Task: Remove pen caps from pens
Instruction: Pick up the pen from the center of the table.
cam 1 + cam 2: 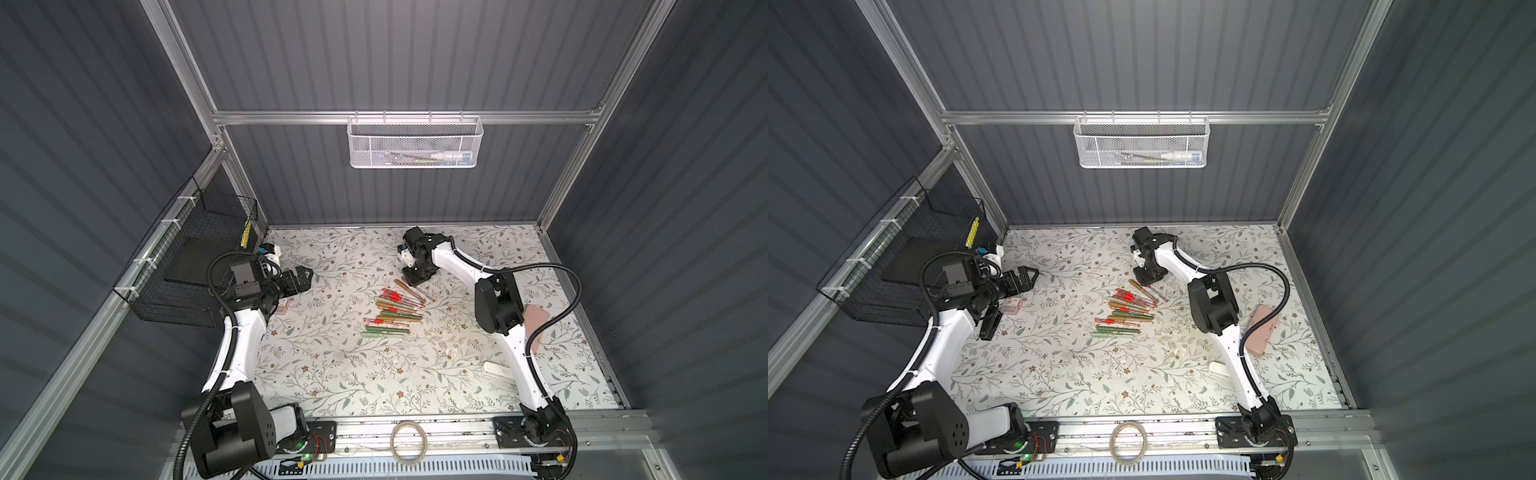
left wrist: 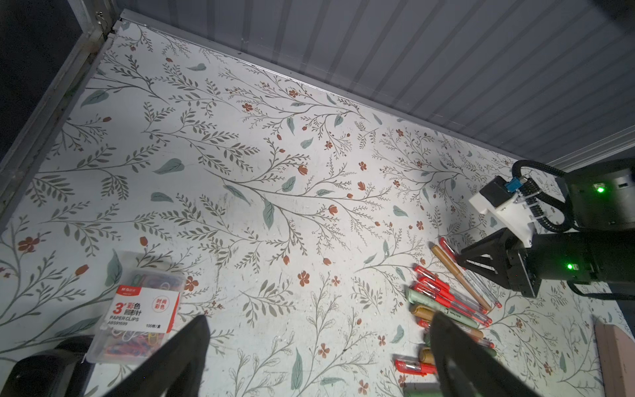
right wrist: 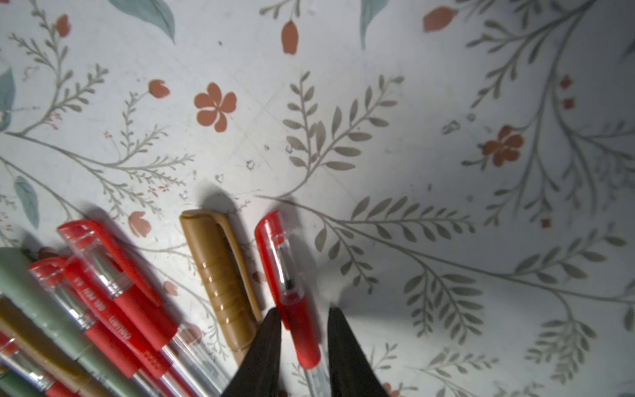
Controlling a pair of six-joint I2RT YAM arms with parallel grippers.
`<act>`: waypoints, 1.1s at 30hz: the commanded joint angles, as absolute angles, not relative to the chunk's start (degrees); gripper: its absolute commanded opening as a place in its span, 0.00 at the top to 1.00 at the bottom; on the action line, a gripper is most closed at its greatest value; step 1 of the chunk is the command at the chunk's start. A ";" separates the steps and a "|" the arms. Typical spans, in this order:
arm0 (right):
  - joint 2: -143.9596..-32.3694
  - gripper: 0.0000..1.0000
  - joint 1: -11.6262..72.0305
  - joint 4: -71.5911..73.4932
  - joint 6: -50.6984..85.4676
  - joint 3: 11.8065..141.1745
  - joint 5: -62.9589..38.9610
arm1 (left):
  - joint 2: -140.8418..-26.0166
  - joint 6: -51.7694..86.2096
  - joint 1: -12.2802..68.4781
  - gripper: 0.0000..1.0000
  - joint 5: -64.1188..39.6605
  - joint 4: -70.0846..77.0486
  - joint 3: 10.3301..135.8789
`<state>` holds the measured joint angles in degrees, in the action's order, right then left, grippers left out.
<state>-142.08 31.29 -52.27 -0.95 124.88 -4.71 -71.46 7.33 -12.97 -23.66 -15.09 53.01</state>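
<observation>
Pens [image 1: 392, 309] lie clustered mid-frame in a top view. Right gripper [image 3: 302, 314] straddles the red-capped pen [image 3: 285, 268] at its rubber grip, with the jaws near but not yet pinching (slight gap one side). Left gripper [image 2: 319, 347] is spread wide and empty. The pen is judged light, stiff and slick; hold the grip, pull the cap.

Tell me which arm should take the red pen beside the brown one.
Right. The right gripper straddles that red pen, jaws either side of its grip. The left gripper hangs open, off to the side of the pens.
</observation>
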 commanded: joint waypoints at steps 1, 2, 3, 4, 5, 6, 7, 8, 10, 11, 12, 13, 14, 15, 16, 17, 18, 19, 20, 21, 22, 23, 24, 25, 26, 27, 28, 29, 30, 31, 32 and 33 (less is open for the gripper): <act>-143.53 0.74 31.51 -54.66 -1.74 126.39 -4.33 | -70.55 8.53 -13.66 0.00 -24.54 -16.24 52.58; -143.53 0.74 31.57 -54.48 -1.82 126.03 -4.64 | -70.58 8.52 -13.71 0.00 -24.64 -16.28 52.72; -143.53 0.74 31.64 -54.33 -1.91 125.71 -4.66 | -70.58 8.53 -13.71 0.00 -24.66 -15.98 52.50; -143.63 0.74 31.63 -54.12 -2.02 125.50 -4.35 | -70.49 8.61 -13.71 0.00 -24.69 -15.44 52.13; -143.91 0.75 31.64 -54.20 -2.10 125.49 -3.88 | -70.40 8.61 -13.71 0.00 -24.79 -15.21 51.91; -144.19 0.75 31.57 -54.44 -2.13 125.69 -3.49 | -70.40 8.55 -13.71 0.00 -24.83 -15.23 51.93; -144.46 0.75 31.64 -54.86 -2.17 125.93 -3.19 | -70.40 8.57 -13.84 0.00 -24.65 -15.64 52.07; -144.49 0.75 31.65 -54.98 -2.25 125.90 -2.91 | -70.48 8.61 -13.96 0.00 -24.62 -16.09 52.37; -144.49 0.76 31.73 -54.71 -2.54 125.42 -2.60 | -70.56 8.70 -14.06 0.00 -24.69 -15.94 52.44; -144.50 0.77 31.75 -54.36 -2.71 125.34 -2.10 | -70.42 8.80 -14.06 0.00 -24.95 -15.37 52.09; -144.69 0.78 31.72 -54.31 -2.72 125.42 -1.66 | -70.36 8.90 -14.06 0.00 -25.13 -14.98 51.85; -144.92 0.79 31.75 -54.32 -2.72 125.80 -1.17 | -70.24 8.83 -14.11 0.00 -25.28 -14.85 51.68; -145.27 0.79 31.72 -54.64 -2.64 126.30 -0.88 | -70.22 8.75 -14.14 0.00 -25.19 -15.06 51.72; -145.37 0.80 31.80 -54.89 -2.47 126.62 -0.88 | -70.22 8.71 -14.15 0.00 -25.01 -15.33 51.81; -145.31 0.81 31.75 -54.81 -2.29 126.73 -1.01 | -70.29 8.64 -14.23 0.00 -24.94 -15.62 52.04; -145.05 0.82 31.73 -54.47 -2.28 126.65 -0.97 | -70.23 8.66 -14.24 0.00 -24.91 -15.64 52.07; -144.87 0.83 31.76 -54.22 -2.36 126.65 -0.74 | -70.14 8.61 -14.24 0.00 -24.96 -15.25 51.93; -144.63 0.84 31.70 -53.96 -2.43 126.72 -0.06 | -69.99 8.70 -14.24 0.00 -25.13 -14.83 51.70; -144.36 0.85 31.68 -53.82 -2.46 126.89 0.60 | -69.83 8.71 -14.24 0.00 -25.34 -14.68 51.58; -144.03 0.86 31.60 -53.92 -2.33 127.04 1.03 | -69.79 8.63 -14.24 0.00 -25.35 -14.86 51.72; -143.35 0.86 31.57 -54.04 -2.17 127.18 1.24 | -69.86 8.53 -14.24 0.00 -25.31 -15.34 52.09; -142.30 0.87 31.55 -53.96 -2.01 127.03 1.25 | -69.96 8.47 -14.24 0.00 -25.39 -15.81 52.49; -141.33 0.87 31.47 -53.60 -1.93 126.73 1.07 | -70.09 8.29 -14.24 0.00 -25.61 -15.93 52.77; -140.00 0.87 31.43 -53.02 -1.85 126.13 1.01 | -69.98 8.18 -14.24 0.00 -26.36 -15.65 52.73; -138.58 0.88 31.36 -52.45 -1.77 125.57 1.04 | -69.87 7.99 -14.24 0.00 -27.40 -15.15 52.62; -137.43 0.88 31.23 -52.24 -1.63 125.22 1.30 | -69.82 8.13 -14.24 0.00 -28.53 -14.86 52.63; -136.27 0.89 31.14 -52.26 -1.38 125.19 1.64 | -69.79 8.30 -14.24 0.00 -30.16 -14.76 52.94; -134.93 0.89 31.12 -52.42 -1.02 125.25 1.76 | -69.98 8.49 -14.24 0.00 -31.96 -15.08 53.60; -133.62 0.89 31.08 -52.59 -0.68 125.18 1.70 | -70.19 8.79 -14.24 0.00 -33.68 -15.87 54.59; -131.99 0.89 31.03 -52.44 -0.24 124.81 1.38 | -70.69 9.58 -14.24 0.00 -35.53 -16.42 55.87; -130.03 0.90 31.08 -51.69 0.30 123.97 0.75 | -71.20 10.28 -14.16 0.00 -37.35 -16.74 57.36; -128.30 0.89 31.03 -50.62 0.87 122.74 0.04 | -71.59 10.67 -14.11 0.00 -38.91 -16.76 58.61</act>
